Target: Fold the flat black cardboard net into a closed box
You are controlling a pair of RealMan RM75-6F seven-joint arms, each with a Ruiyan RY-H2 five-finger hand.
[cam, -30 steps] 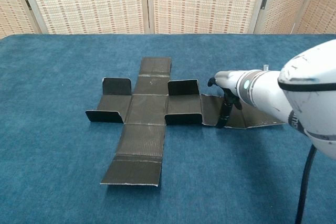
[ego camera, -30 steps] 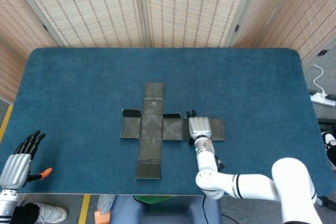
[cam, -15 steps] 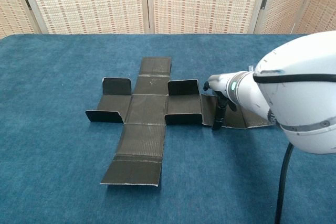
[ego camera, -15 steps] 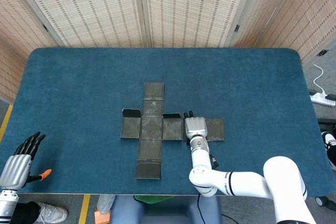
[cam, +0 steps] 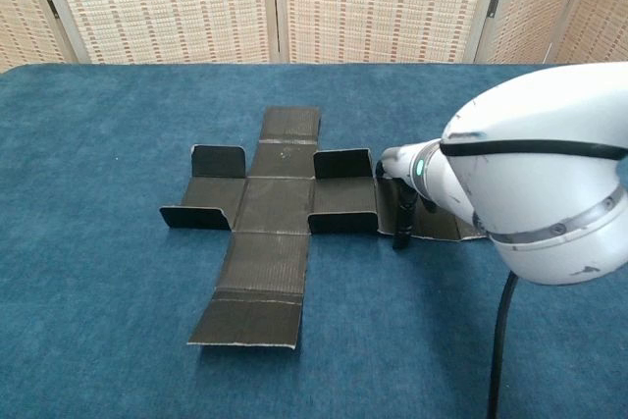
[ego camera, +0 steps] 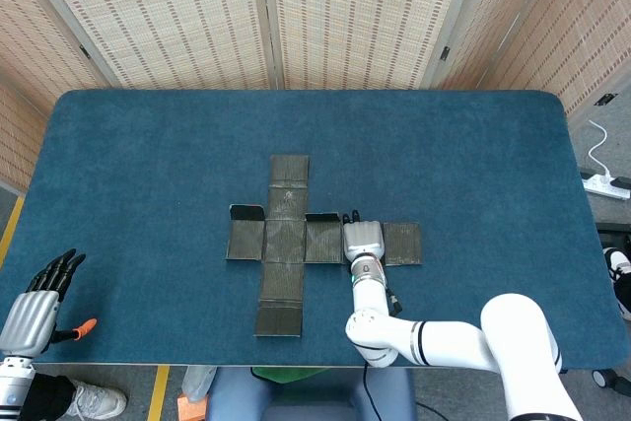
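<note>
Black cardboard, cut in a cross shape, lay near the middle of the blue bench [ego camera: 148, 145]. This cardboard net [ego camera: 286, 244] was mostly flat, but in the chest view some small side flaps [cam: 342, 164] stood up a little.

The right hand [ego camera: 363, 240] rested on the right arm of the cross, just right of the middle part. Its dark fingers [cam: 401, 223] pointed down and touched the cardboard at its near edge. It was hard to tell if the fingers were spread or pressed together, because the big white arm hid most of them.

The left hand [ego camera: 37, 305] was far away at the lower left corner of the head view, above the bench edge. Its fingers were straight and a bit apart, holding nothing.
</note>
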